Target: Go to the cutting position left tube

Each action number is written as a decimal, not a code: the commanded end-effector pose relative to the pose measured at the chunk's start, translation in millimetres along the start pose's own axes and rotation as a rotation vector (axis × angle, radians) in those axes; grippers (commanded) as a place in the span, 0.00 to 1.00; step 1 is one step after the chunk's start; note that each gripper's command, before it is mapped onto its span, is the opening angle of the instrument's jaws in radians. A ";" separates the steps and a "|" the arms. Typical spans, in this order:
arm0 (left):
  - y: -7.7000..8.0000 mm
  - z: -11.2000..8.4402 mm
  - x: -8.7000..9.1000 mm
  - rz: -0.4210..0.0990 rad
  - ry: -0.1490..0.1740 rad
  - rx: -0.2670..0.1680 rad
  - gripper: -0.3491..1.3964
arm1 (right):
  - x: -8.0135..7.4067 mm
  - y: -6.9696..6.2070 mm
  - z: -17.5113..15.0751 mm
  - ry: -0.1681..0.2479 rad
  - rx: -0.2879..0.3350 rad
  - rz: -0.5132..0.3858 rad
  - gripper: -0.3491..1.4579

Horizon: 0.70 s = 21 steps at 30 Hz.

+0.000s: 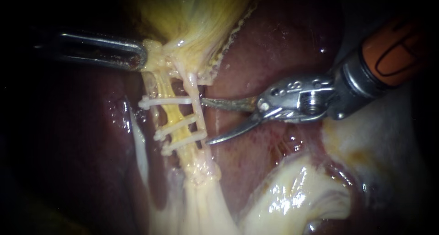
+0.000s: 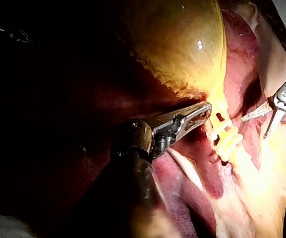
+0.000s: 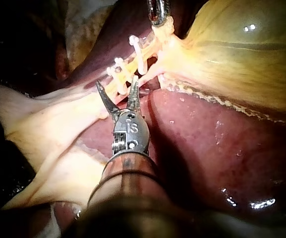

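Three clips (image 1: 177, 126) cross the tube (image 1: 175, 112) just ahead of the right instrument's (image 1: 204, 121) open blades; the approach looks nearly done, needing a small advance between clips, while the left instrument (image 1: 139, 56) grips the gallbladder (image 1: 196, 15).
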 end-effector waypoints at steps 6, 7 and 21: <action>-0.1 0.0 0.0 0.000 0.000 -0.001 0.00 | -0.5 0.1 1.7 -0.014 0.031 0.017 0.88; -0.1 0.0 0.0 0.000 0.000 -0.001 0.00 | -0.6 0.2 2.1 -0.018 0.028 0.016 0.88; -0.2 0.1 0.0 0.000 -0.001 -0.002 0.00 | -1.4 3.0 4.2 -0.030 0.008 0.054 0.88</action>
